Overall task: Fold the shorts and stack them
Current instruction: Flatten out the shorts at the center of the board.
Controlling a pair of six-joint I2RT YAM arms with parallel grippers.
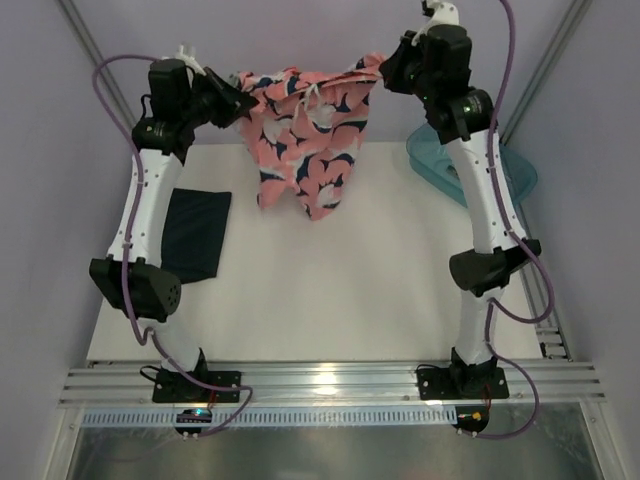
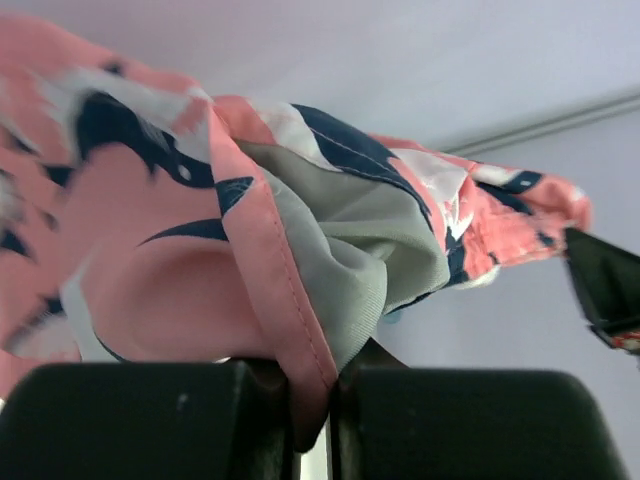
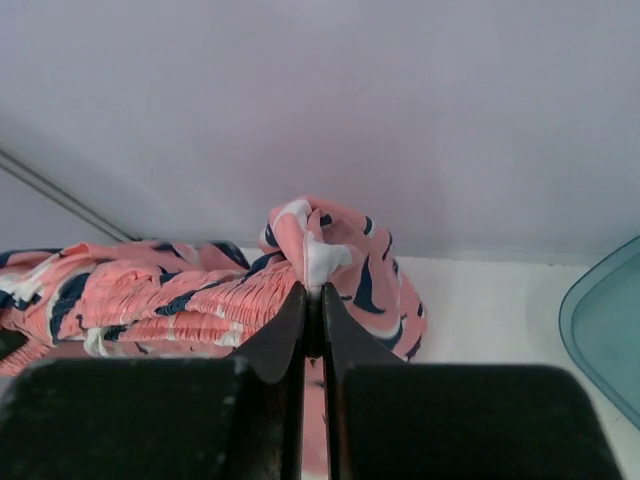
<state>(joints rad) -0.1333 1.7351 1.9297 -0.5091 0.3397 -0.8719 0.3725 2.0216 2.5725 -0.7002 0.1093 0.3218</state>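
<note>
Both left fingers (image 2: 120, 420) and right fingers (image 3: 450, 420) pinch the salmon shorts (image 1: 310, 150), hanging between them.

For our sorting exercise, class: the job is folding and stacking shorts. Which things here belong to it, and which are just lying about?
Job: pink shorts, held aloft; navy shorts, lying flat.
Lying about: teal tub.

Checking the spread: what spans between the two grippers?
The pink printed shorts, pinched by left gripper and right gripper, seen in the top view.
</note>
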